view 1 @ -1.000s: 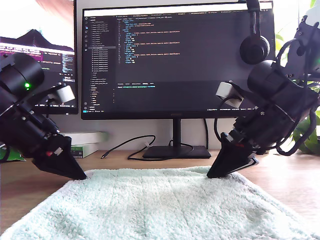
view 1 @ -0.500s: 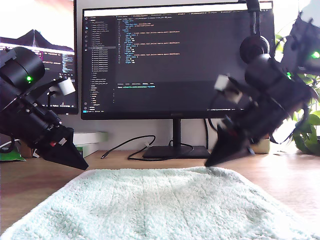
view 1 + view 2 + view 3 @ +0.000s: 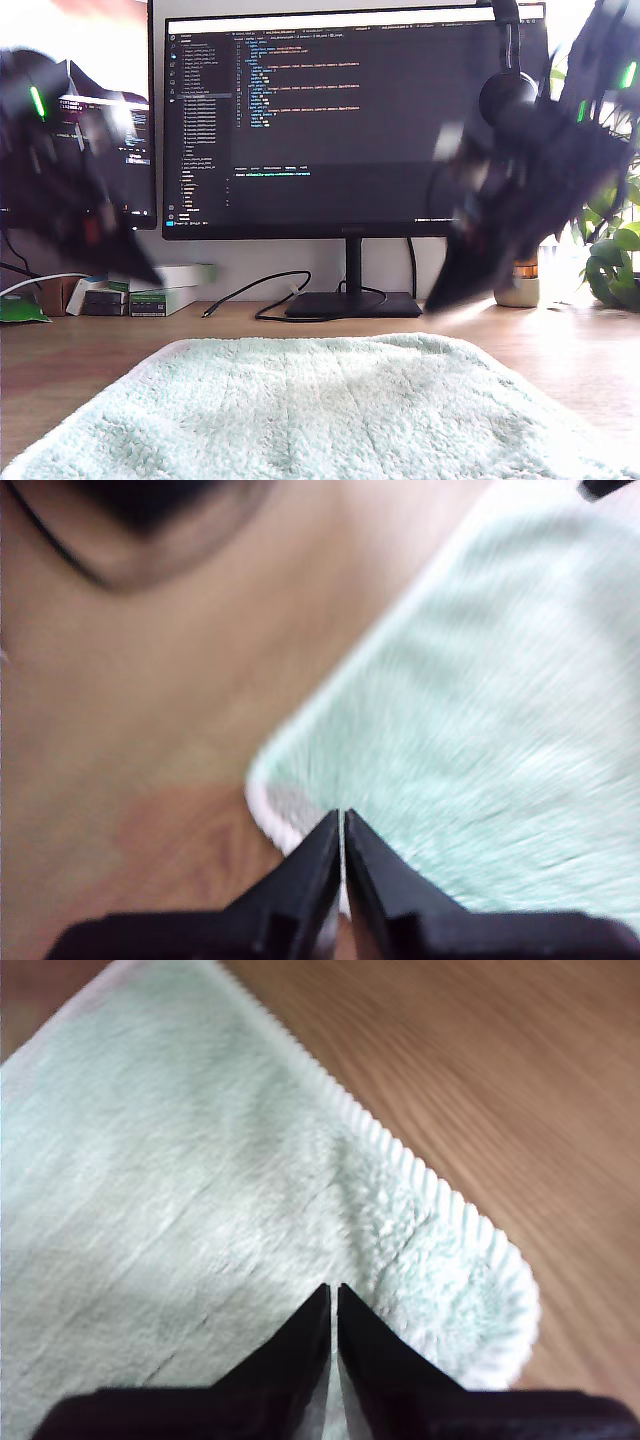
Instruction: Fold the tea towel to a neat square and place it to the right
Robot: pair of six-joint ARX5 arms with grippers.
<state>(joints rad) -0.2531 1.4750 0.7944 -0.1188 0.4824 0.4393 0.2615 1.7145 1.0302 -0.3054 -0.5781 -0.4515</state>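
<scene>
My first gripper (image 3: 341, 825) has its two dark jaws pressed together with only a hairline between them and nothing caught there; it hangs above a rounded corner of the tea towel (image 3: 500, 720), where the whitish hem meets the brown worktop (image 3: 150, 700). My second gripper (image 3: 333, 1300) is likewise closed to a thin slit and empty, poised over another rounded corner of the tea towel (image 3: 180, 1180), whose ribbed cord-like hem (image 3: 470, 1230) curls around the corner with bare wood just beyond it. Both wrist views are soft with blur, the first more so. In the exterior view two dark arms show as smeared shapes, one at the exterior view's left (image 3: 80, 190) and one at the exterior view's right (image 3: 530, 190), both raised clear of the cloth; the blur hides which is which. The tea towel (image 3: 320, 410) lies spread flat and unfolded across the front of the worktop (image 3: 60, 370), pale mint and fluffy. Behind it stands a monitor (image 3: 340, 120) showing dark code, with headphones (image 3: 508, 95) hung at its upper corner on the exterior view's right.
</scene>
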